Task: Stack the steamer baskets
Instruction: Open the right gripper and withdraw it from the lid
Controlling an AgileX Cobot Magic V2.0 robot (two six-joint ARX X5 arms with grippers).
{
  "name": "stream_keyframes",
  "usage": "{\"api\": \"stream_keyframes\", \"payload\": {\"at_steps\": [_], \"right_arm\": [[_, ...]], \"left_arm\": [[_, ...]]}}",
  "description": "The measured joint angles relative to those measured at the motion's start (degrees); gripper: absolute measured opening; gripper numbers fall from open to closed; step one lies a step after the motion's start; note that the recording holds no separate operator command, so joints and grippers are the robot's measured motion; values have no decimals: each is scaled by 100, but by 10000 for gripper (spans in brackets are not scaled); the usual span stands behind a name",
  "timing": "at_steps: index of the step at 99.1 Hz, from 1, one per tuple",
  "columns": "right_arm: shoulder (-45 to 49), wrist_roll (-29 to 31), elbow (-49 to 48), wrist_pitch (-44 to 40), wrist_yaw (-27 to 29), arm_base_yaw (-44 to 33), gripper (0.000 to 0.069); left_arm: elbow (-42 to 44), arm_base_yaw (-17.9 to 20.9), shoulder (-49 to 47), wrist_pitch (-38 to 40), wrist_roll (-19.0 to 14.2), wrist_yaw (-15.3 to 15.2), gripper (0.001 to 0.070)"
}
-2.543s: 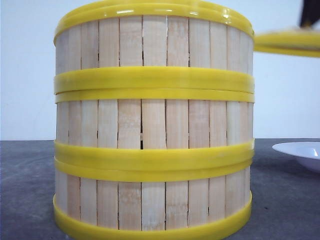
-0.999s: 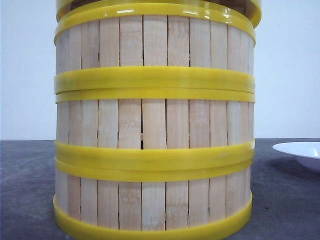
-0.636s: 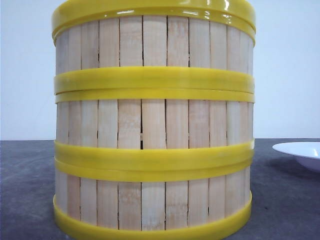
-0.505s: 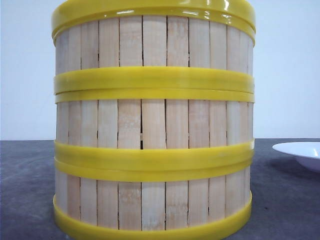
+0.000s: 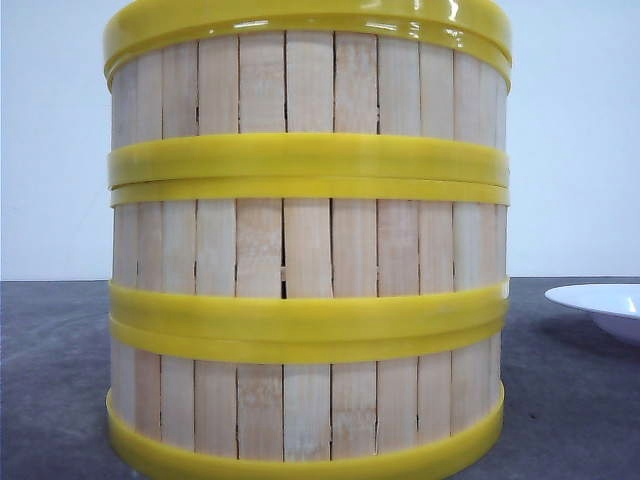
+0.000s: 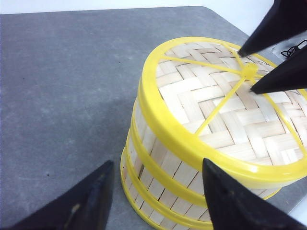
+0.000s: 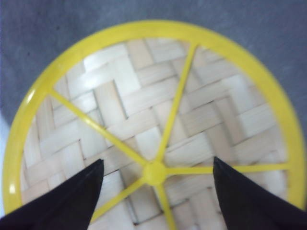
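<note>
Three steamer baskets stand stacked in one column: the bottom basket (image 5: 300, 405), the middle one (image 5: 300, 245) and the top one (image 5: 300, 90). A flat woven lid (image 7: 158, 96) with a yellow rim (image 5: 300, 18) rests on top. My right gripper (image 7: 157, 163) hangs open just above the lid, its fingers either side of the centre knob (image 7: 154, 172) and clear of it. In the left wrist view the stack (image 6: 158, 182) shows with the right gripper's fingers (image 6: 268, 28) over the lid. My left gripper (image 6: 154, 165) is open beside the stack, holding nothing.
A white plate (image 5: 600, 305) lies on the dark grey table (image 5: 50, 380) to the right of the stack. The table's far edge and rounded corner (image 6: 206, 8) are close behind the stack.
The lid came in from the upper right, passed over the stack and now sits on the top basket. Nothing has moved in the last half second.
</note>
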Motion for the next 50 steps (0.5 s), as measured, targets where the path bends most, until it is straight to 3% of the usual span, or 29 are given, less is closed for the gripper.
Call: {"api": "stream_keyframes", "payload": {"at_steps": [22,50], "right_arm": [[-785,-15,726,92,634,2,462],[-2144,-15,680,243,1738,0,462]], "left_arm": [[0,0,0,0,0,0,346],[0,0,0,103,0,0,346]]}}
